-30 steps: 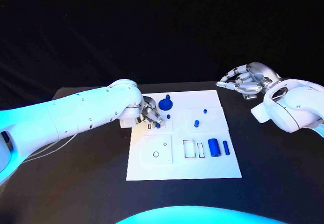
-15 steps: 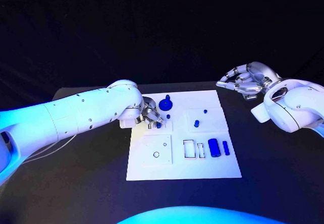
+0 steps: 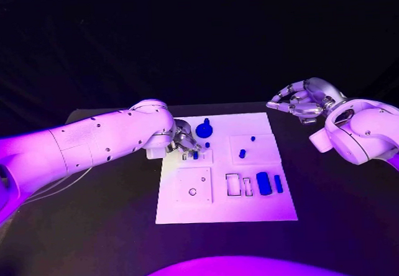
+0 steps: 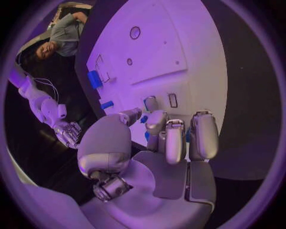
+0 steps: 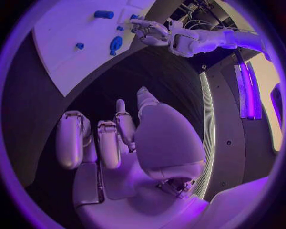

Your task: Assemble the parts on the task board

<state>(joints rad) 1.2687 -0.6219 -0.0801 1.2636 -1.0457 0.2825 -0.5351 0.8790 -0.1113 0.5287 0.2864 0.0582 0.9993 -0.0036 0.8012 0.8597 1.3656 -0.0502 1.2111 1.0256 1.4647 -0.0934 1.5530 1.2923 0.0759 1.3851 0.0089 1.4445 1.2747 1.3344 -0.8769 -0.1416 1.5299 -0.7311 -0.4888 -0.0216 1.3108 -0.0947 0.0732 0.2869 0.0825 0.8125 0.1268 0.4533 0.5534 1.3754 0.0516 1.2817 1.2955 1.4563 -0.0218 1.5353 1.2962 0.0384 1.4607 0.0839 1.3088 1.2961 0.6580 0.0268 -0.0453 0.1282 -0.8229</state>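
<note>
A small blue peg sits at the white board's far-left area, seated in its slot under my left hand's fingertips. My right hand waits beyond the far-right corner, fingers curled, holding nothing.

right hand empty, task board beyond

light: purple wash, dim | background: black | glare: white arms | wrist views: fisheye-bent edges

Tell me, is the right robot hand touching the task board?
No, the right robot hand hovers beyond the corner of the task board, over the black table.
</note>
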